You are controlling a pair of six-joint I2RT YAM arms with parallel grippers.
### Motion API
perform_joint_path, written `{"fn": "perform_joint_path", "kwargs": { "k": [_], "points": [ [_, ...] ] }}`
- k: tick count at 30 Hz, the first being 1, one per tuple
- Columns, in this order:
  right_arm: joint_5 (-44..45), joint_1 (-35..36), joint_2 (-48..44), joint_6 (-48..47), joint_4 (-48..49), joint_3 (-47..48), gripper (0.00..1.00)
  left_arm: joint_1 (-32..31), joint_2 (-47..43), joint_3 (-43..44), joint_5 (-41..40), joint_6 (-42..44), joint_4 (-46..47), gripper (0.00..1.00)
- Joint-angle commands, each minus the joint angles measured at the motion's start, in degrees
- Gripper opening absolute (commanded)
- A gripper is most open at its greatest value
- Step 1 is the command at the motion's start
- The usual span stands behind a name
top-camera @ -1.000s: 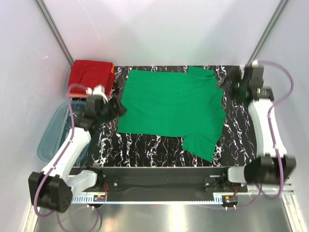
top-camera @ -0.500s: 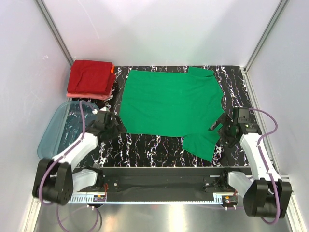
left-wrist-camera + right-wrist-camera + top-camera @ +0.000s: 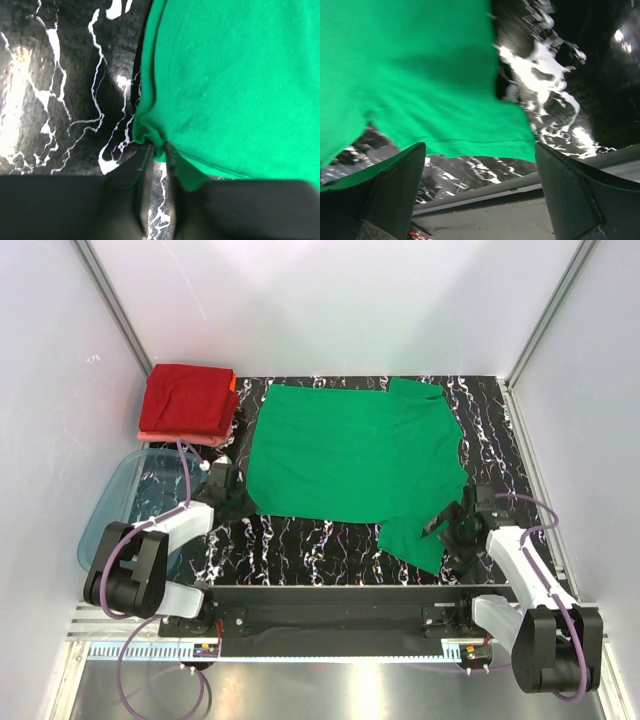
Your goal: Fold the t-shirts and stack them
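Standing at the near edge, 12 o'clock is the far wall and 6 o'clock is the arm bases.

1. Work surface: a black table [image 3: 300, 540] with white marbling.
2. The green tee [image 3: 350, 455] lies spread flat at the centre of the table. Its collar end is toward 3 o'clock and its bottom hem toward 9 o'clock. One sleeve points to 12 o'clock, and the other reaches to 5 o'clock, near the table's front edge.
3. The dark red shirts [image 3: 185, 398] sit folded in a stack at 10 o'clock, in the far left corner. They rest on a salmon-pink shirt [image 3: 165, 436], of which only the near edge shows. The stack lies apart from the green tee.
4. A translucent blue tub [image 3: 115, 510] stands at 8 o'clock, on the table at its left edge.
5. The left gripper [image 3: 238, 502] is low at the tee's hem corner, at 8 o'clock. In the wrist view its fingers [image 3: 142, 167] are drawn together and pinch that corner, and the cloth is puckered at the tips.
6. The right gripper [image 3: 448, 530] is low at the 5 o'clock sleeve. Its fingers [image 3: 395, 190] stand wide apart. The sleeve hem lies between them and nothing is gripped.
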Motion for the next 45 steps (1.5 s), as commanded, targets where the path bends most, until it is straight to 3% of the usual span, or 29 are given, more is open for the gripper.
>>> {"fn": "perform_joint_path", "kwargs": {
  "k": [1, 9, 12, 15, 16, 18, 21, 25, 27, 31, 34, 38, 43, 45],
  "points": [
    [-1.43, 1.66, -0.87, 3.38, 1.46, -2.76, 0.94, 0.44, 1.26, 1.26, -0.36, 0.52, 3.39, 0.16],
    [0.14, 7.55, 3.86, 3.73, 0.76, -0.75, 0.86, 1.06, -0.23, 0.73, -0.28, 0.35, 3.65, 0.12],
    [0.94, 8.17, 6.15, 2.68, 0.58, 0.22, 0.78, 1.41, -1.28, 0.38, 1.22, 0.17, 3.65, 0.12],
    [1.82, 9.13, 8.95, 2.06, 0.58, 1.45, 0.58, 1.41, -2.51, 0.20, 1.48, 0.17, 3.30, 0.11],
    [1.99, 9.66, 9.75, 1.54, 0.41, 1.89, 0.39, 1.50, -3.12, 0.03, 1.48, 0.08, 3.30, 0.11],
    [2.52, 10.36, 11.33, 1.45, 0.06, 2.68, 0.19, 1.59, -3.74, -0.32, 1.40, -0.10, 3.56, 0.11],
    [3.22, 11.42, 11.26, 1.54, -0.03, 2.77, 0.00, 1.50, -4.27, -0.76, 1.83, 0.25, 3.48, 0.09],
    [2.79, 11.69, 9.24, 0.66, 0.32, 2.16, 0.00, 1.59, -5.85, -1.55, 2.97, 0.69, 2.86, 0.06],
    [1.21, 11.77, 7.31, -0.75, -0.90, 2.68, 0.11, 1.67, -6.82, -1.73, 2.98, 1.04, 1.81, 0.06],
    [1.56, 12.12, 1.07, 3.72, -4.25, 4.00, 0.84, 1.59, -9.98, -2.34, 2.01, 1.58, 0.05, 0.05],
    [-1.25, 12.21, 2.19, 6.01, -1.28, 2.16, 0.92, 1.59, -10.77, -2.43, 2.97, 0.87, 0.66, 0.05],
    [-1.08, 12.21, 10.61, 5.76, 1.98, 1.63, 0.94, 1.67, -10.51, -1.64, 4.29, 1.13, 0.84, 0.05],
    [-0.12, 13.61, 15.64, 5.93, 3.83, 5.22, 0.88, 1.94, -11.47, -1.47, 4.82, 1.57, 0.31, 0.05],
    [0.68, 15.11, 19.15, 5.93, 3.92, 6.72, 0.80, 2.02, -11.74, -1.47, 5.00, 1.57, 0.57, 0.05]
  ]
}}
